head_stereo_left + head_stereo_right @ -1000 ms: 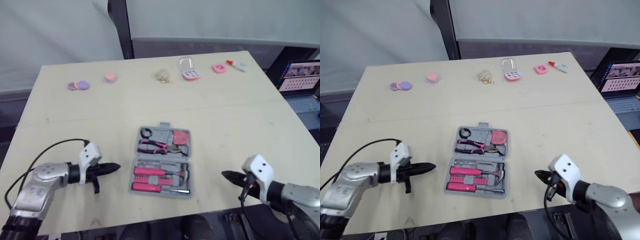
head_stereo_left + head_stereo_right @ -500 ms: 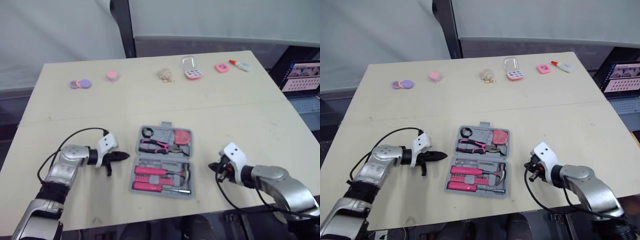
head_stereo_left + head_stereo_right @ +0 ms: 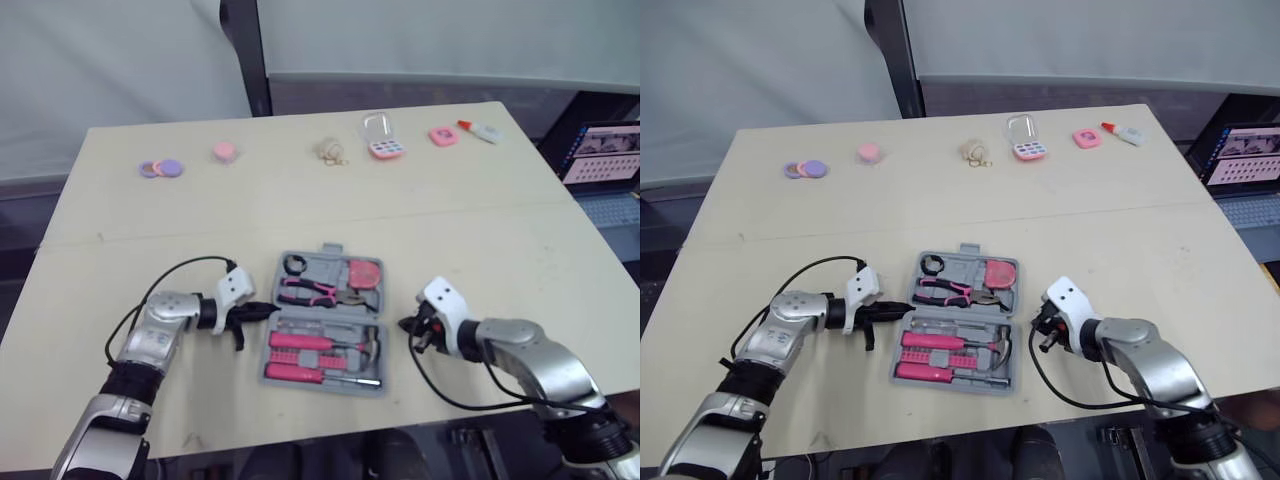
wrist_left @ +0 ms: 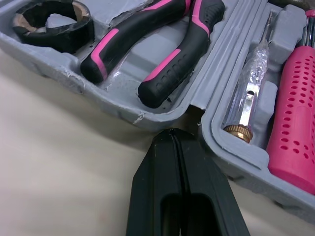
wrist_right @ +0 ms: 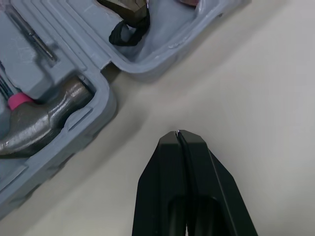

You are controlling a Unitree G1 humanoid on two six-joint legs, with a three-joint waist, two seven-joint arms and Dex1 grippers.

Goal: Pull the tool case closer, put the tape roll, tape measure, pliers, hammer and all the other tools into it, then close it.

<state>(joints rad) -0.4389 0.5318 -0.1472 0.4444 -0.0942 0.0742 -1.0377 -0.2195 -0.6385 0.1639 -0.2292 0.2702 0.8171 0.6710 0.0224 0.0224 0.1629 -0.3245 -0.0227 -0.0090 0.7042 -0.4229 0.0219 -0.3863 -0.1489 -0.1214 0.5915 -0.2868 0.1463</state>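
The tool case (image 3: 325, 268) was pictured lying open on the table (image 3: 480, 220). The tape roll (image 3: 293, 265), pliers (image 3: 310, 291) and tape measure (image 3: 362, 273) were lodged in its far half and the hammer (image 3: 365, 347) in its near half. The left gripper (image 3: 269, 310) — fingers pressed together, empty — was set against the case's left edge at the hinge line. The right gripper (image 3: 402, 324), likewise closed on nothing, was held just off its right side.
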